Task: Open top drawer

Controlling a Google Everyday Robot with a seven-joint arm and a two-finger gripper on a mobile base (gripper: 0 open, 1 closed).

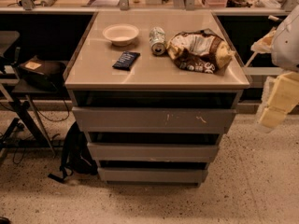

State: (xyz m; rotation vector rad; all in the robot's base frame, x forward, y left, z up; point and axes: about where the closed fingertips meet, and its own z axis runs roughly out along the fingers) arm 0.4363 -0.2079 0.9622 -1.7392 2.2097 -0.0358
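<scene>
The top drawer [140,119] is the widest grey front panel of the cabinet, with pale scratch marks right of its centre. It sits under a dark gap below the cabinet top [154,73]. Two narrower grey drawer fronts [152,151] lie beneath it. My gripper [276,104], with cream-coloured pads, hangs at the right edge of the view. It is beside the cabinet's right front corner, higher than the top drawer and apart from it. The white arm [287,36] rises above it.
On the cabinet top stand a white bowl [121,33], a tipped can [157,40], a crumpled chip bag [198,50] and a dark packet [126,60]. A black backpack [74,153] leans on the floor to the left, beside a stand holding a black bag [39,71].
</scene>
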